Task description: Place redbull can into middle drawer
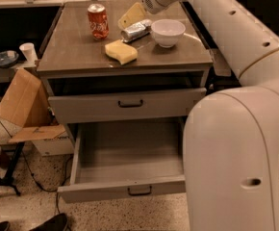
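Note:
The redbull can (135, 31) lies on its side on the cabinet top (77, 52), just left of the white bowl (168, 32). My gripper (132, 16) reaches in from the upper right and hangs just behind and above the can, close to its top side. The middle drawer (125, 192) is pulled out wide below the upper drawer front (130, 105), and its inside shows nothing in it. My arm (235, 153) hides the drawer's right end.
A red-orange soda can (97, 21) stands at the back left of the top. A yellow sponge (121, 51) lies near its front. A cardboard box (21, 100) leans left of the cabinet. A white cup (28, 52) stands on a low shelf beyond.

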Controlling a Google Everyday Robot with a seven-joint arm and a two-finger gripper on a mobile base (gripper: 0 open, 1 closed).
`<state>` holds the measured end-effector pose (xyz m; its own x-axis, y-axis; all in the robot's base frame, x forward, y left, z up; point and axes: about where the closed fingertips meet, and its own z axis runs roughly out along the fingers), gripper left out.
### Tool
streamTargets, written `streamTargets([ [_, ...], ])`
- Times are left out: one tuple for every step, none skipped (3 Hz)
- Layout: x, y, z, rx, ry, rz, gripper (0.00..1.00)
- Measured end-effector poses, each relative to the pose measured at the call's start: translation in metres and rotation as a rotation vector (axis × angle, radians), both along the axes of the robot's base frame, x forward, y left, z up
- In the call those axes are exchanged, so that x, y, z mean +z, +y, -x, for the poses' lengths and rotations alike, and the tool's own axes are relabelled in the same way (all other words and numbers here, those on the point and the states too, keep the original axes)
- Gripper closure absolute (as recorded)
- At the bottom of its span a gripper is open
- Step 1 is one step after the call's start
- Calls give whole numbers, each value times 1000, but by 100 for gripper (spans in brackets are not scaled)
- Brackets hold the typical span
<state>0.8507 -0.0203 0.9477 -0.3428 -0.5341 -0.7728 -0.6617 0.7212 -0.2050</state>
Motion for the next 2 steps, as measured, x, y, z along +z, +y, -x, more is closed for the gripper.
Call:
streamTargets([
  [-18, 18, -19, -36, 18, -42, 0],
  [-30, 33, -30, -65, 20, -63, 0],
])
